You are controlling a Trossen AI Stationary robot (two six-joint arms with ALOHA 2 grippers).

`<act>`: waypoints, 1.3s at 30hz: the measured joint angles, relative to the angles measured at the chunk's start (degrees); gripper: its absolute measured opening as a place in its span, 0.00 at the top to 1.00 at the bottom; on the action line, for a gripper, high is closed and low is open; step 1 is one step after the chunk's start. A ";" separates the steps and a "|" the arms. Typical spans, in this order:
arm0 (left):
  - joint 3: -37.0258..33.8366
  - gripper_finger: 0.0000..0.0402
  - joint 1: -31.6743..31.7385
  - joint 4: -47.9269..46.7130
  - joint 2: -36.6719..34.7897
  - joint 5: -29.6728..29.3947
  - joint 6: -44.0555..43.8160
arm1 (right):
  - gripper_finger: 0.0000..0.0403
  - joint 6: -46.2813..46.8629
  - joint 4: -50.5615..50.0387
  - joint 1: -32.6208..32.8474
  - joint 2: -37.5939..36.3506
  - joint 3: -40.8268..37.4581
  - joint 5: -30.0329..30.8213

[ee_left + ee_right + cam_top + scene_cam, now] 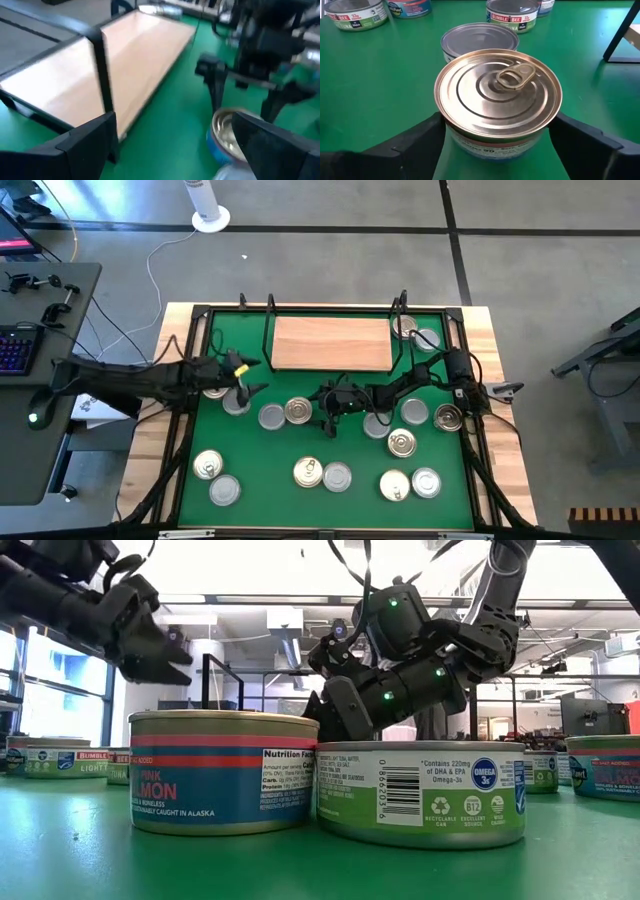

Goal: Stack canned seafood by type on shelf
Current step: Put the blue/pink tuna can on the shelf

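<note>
Right wrist view: gold-lidded can (497,100) sits between seemingly spread fingers (405,147).

Robotics lab/workshop: concrete floor (330,260), exposed ceiling ducts (290,640), keyboard desk (40,320) beside the rig.

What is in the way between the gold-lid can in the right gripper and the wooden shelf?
Nothing visible. The right gripper straddles the gold-lid can, and only bare green mat lies between it and the empty shelf. The left gripper hovers off to one side.
</note>
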 joint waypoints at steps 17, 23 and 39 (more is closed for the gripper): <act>7.93 0.05 -12.24 1.56 27.80 -2.01 -2.72 | 0.16 1.18 -0.45 0.00 0.00 0.00 0.02; 11.99 0.05 -12.18 5.28 36.76 -1.57 0.88 | 0.16 1.16 -0.45 0.02 0.00 0.00 0.02; 16.92 0.05 -11.64 18.67 51.64 0.19 6.74 | 0.16 3.04 -3.34 0.07 -0.02 -0.04 -0.04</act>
